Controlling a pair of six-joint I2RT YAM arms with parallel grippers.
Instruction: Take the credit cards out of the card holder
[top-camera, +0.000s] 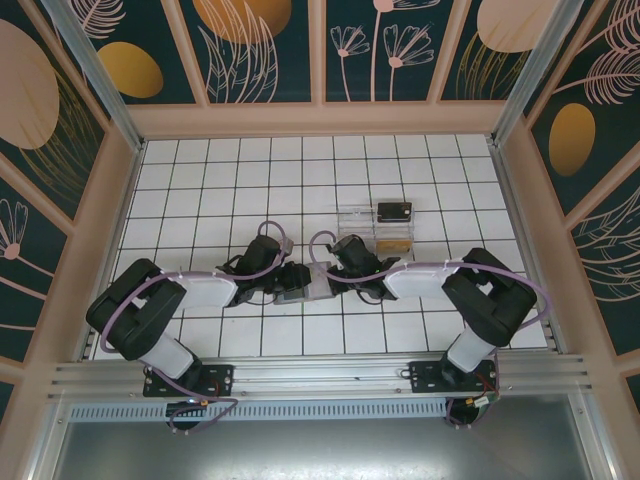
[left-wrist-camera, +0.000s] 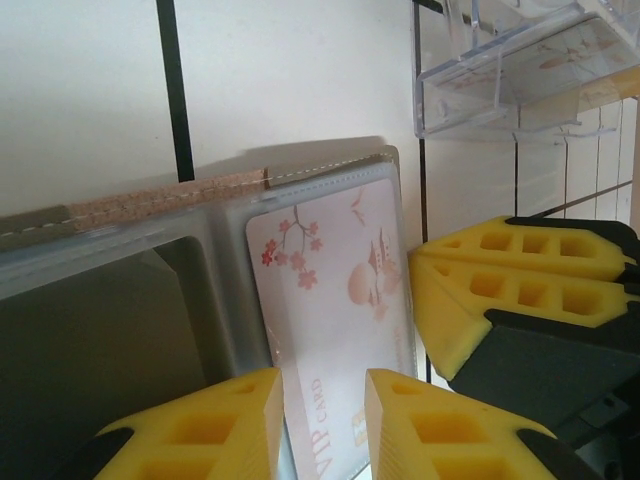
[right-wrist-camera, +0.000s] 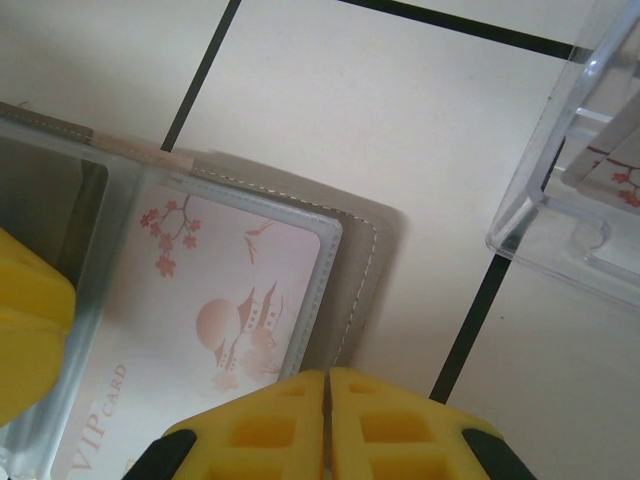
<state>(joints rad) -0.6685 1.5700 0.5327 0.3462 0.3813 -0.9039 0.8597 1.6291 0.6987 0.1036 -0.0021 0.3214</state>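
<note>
We set the left pincer (left-wrist-camera: 322, 405) part-open, straddling the credit card (left-wrist-camera: 330, 270) sleeved in the card holder (right-wrist-camera: 362, 250) directly beneath. The right pincer (right-wrist-camera: 328, 400) is clenched at the holder's edge, likely steadying it against the surface (right-wrist-camera: 350, 100).

From above, the card holder (top-camera: 300, 290) is partly hidden under the arms; its pink card (left-wrist-camera: 335, 290) shows between the grippers.
</note>
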